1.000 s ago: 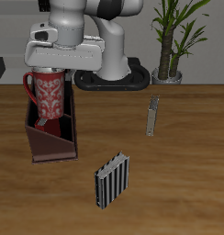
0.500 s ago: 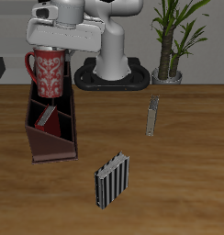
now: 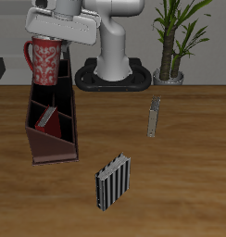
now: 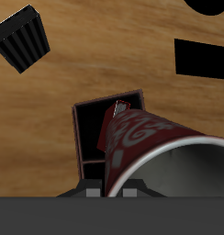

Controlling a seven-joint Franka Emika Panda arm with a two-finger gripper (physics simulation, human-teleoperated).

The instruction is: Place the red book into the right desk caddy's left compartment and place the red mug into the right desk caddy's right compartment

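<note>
One red mug (image 3: 46, 61) gripped under tool (image 3: 48, 41).

The mug (image 3: 46, 62) hangs above the caddy's (image 3: 52, 148) back end, with open air between them. The red book (image 3: 50, 115) leans inside the caddy, taking up room there. The striped book (image 3: 114, 181) and the plant (image 3: 172, 42) stand well apart, out of the way.
</note>
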